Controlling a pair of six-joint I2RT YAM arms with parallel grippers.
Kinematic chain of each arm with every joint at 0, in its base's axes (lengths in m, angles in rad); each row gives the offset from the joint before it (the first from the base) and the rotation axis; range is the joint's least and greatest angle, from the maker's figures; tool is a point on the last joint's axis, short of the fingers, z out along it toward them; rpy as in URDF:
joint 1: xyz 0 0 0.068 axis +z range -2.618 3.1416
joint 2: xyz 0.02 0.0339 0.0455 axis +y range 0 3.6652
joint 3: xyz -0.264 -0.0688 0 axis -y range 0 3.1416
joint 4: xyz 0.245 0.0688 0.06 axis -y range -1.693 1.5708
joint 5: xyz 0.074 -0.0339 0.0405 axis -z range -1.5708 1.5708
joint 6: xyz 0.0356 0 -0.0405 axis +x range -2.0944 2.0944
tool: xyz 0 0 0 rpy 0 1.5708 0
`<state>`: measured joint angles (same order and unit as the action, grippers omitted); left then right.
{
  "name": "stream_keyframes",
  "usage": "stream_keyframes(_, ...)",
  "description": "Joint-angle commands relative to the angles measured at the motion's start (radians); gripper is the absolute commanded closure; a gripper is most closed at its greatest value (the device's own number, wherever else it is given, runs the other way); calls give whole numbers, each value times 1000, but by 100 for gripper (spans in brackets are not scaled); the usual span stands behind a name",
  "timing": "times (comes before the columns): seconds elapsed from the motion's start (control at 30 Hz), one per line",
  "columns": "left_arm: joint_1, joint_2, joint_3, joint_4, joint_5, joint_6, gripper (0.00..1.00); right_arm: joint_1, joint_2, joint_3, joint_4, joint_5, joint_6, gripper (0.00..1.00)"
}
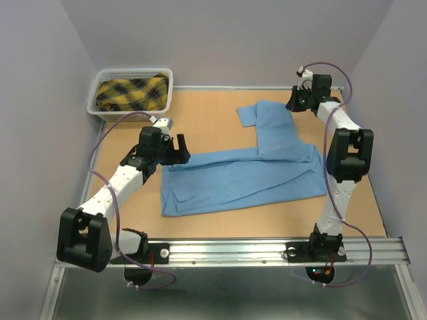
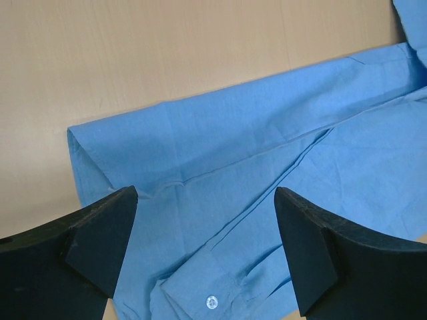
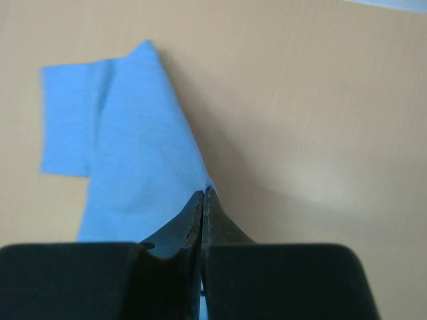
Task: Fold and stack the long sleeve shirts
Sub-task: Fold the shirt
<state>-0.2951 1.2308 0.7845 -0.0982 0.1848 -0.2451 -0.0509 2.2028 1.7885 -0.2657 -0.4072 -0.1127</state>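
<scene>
A light blue long sleeve shirt (image 1: pixel 243 179) lies partly folded across the middle of the table, with one sleeve (image 1: pixel 267 123) stretched toward the back. My right gripper (image 1: pixel 295 101) is at the sleeve's far right edge. In the right wrist view its jaws (image 3: pixel 205 192) are shut, pinching the edge of the blue cloth (image 3: pixel 127 167). My left gripper (image 1: pixel 170 148) hovers open above the shirt's left end. Between its fingers (image 2: pixel 207 200) I see a buttoned cuff (image 2: pixel 212 301) lying on the cloth, with nothing held.
A white basket (image 1: pixel 99 100) at the back left corner holds a yellow and black plaid cloth (image 1: pixel 132 93). Bare wooden tabletop (image 1: pixel 200 113) shows around the shirt. Grey walls close in the sides, and a metal rail (image 1: pixel 253 250) runs along the near edge.
</scene>
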Motion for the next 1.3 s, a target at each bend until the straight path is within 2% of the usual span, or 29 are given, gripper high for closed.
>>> stream_keyframes(0.0, -3, -50, -7, 23, -25, -5, 4, 14, -237, -93, 19, -67, 53, 99)
stream_keyframes(0.1, -3, -59, -5, 25, -41, -8, 4, 31, -381, -230, 19, -77, 106, 99)
stream_keyframes(0.27, -3, -71, -8, 25, -59, -13, 5, 48, -589, -447, 19, -194, 197, 99)
stream_keyframes(0.43, -4, -80, -17, 25, -50, -32, 5, 112, -785, -672, 16, -309, 260, 99)
stream_keyframes(0.57, -4, -93, -34, 37, -39, -57, 5, 174, -903, -814, 14, -334, 298, 99)
stream_keyframes(0.8, -4, -76, -44, 43, -30, -71, 6, 318, -1031, -1003, 17, -332, 369, 99)
stream_keyframes(1.0, -6, -59, -50, 54, -1, -95, 6, 405, -1072, -1090, 43, -323, 389, 98)
stream_keyframes(1.07, -7, -66, -56, 57, 1, -103, 6, 431, -1075, -1107, 54, -343, 387, 96)
stream_keyframes(1.17, -13, -76, -62, 58, 1, -114, 6, 453, -1065, -1137, 56, -360, 392, 78)
stream_keyframes(1.2, -16, -80, -64, 58, 7, -117, 6, 453, -1066, -1149, 56, -361, 395, 66)
stream_keyframes(1.27, -33, -88, -65, 58, 8, -125, 6, 453, -1077, -1181, 54, -357, 397, 61)
